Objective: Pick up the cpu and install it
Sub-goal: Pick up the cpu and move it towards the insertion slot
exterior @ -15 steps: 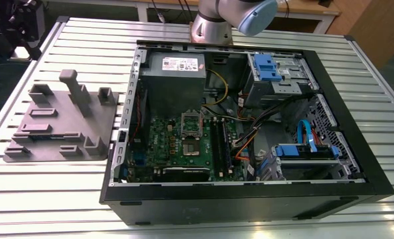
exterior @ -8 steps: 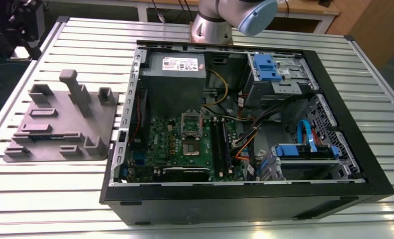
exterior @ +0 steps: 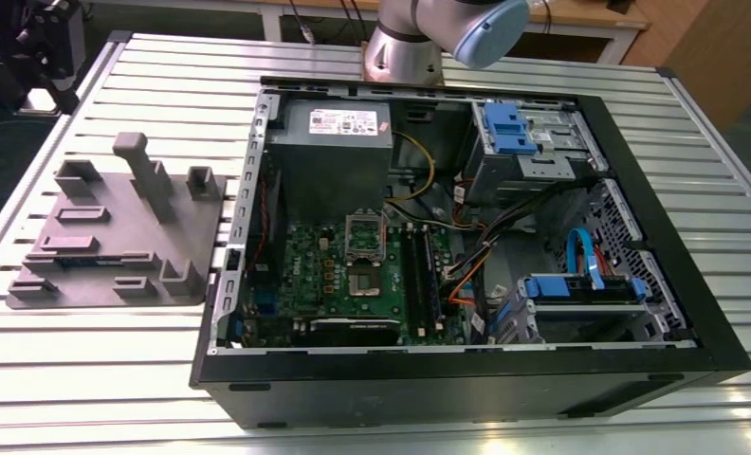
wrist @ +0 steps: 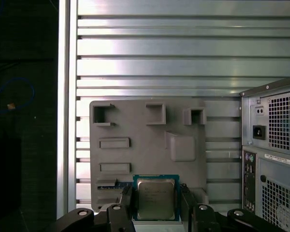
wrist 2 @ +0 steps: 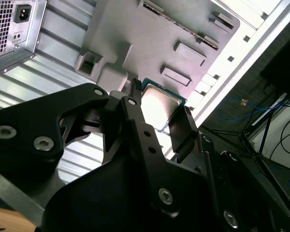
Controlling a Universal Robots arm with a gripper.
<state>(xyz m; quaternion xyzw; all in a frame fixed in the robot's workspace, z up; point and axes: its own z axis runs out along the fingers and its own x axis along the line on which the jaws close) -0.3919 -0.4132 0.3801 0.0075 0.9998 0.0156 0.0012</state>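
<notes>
I read hand [wrist: 156, 191] clenched on cpu [wrist: 155, 199]; fingers [wrist: 127, 203] press two opposite edges; metal top faces camera in first wrist view; cpu held clear above grey parts tray [wrist: 145, 140] on slatted table [wrist: 159, 48]; open computer case [exterior: 477, 246] just beside tray.
</notes>
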